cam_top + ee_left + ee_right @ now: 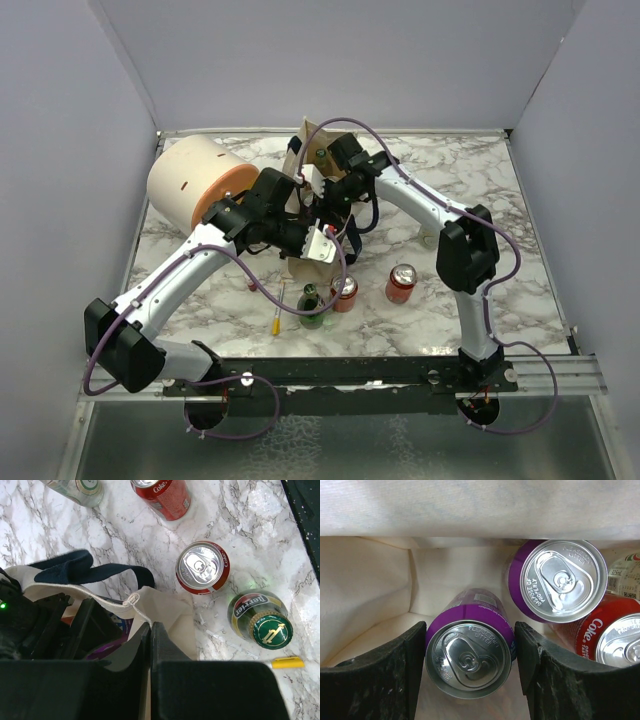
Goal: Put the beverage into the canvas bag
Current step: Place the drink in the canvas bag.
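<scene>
The canvas bag (305,195) stands upright near the middle of the surface (480,200), its mouth open. The right gripper (470,630) reaches down inside it, jaws spread to either side of a purple can (470,655). They seem to press on the can's sides, though the contact itself is hard to make out. This can sits low in the bag with its silver top up, near the cream cloth floor.

Just beyond it a second purple can (555,580) stands against the bag's far wall. A red Coke can (612,640) is beside that at the right, with part of a labelled bottle (625,572) behind it.

The left gripper (151,627) has its jaws pressed together on the bag's rim, pinching the cloth by a stitched seam. A navy strap handle (75,567) droops over the edge next to it.

Outside the bag, near its side, stand an upright red can (202,567) and a green Perrier bottle (262,622). A yellow object (287,662) lies close to the bottle. Another Coke can (162,497) and a pale bottle (80,490) sit further off.

The surface is white marble with grey veins. A cream-and-orange drum (195,182) lies at the far left of it. Plain grey walls (350,60) close in three sides.
</scene>
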`<state>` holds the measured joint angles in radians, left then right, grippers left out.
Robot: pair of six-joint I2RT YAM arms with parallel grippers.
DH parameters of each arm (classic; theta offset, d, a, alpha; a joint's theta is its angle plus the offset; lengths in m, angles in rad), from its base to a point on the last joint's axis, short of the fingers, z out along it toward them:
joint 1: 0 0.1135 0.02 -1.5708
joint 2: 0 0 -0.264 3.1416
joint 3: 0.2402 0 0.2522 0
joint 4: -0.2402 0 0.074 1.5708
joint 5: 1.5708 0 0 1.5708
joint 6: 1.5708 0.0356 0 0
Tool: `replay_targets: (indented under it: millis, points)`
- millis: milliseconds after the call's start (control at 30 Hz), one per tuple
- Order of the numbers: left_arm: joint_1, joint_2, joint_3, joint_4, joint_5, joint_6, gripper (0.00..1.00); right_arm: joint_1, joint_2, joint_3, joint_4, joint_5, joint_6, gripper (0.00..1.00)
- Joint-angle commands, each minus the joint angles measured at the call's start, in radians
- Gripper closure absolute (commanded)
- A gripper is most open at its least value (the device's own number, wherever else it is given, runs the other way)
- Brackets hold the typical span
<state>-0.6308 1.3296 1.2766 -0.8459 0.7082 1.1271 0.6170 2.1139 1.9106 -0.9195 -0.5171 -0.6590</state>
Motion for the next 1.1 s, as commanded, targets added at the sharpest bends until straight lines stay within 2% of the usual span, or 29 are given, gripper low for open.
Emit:
replay_targets:
  millis: [0,467,900,1067]
  points:
    - [-0.003,-0.023,-0.017,-0.045,-0.018,-0.032,0.99,0.003,-0.021,-0.034,0.08,0.027,0.006,0.98]
    - [-0.003,-0.039,-0.041,-0.037,-0.024,-0.036,0.99,0.006,-0.002,-0.112,0.152,0.048,0.006,0.84]
    - [-0.002,-0.051,-0.057,-0.019,-0.029,-0.044,0.98,0.004,0.007,-0.147,0.154,0.043,-0.029,0.57]
    - [0.0,-0.06,-0.067,-0.014,-0.032,-0.045,0.98,0.004,-0.026,-0.147,0.149,-0.002,-0.041,0.35]
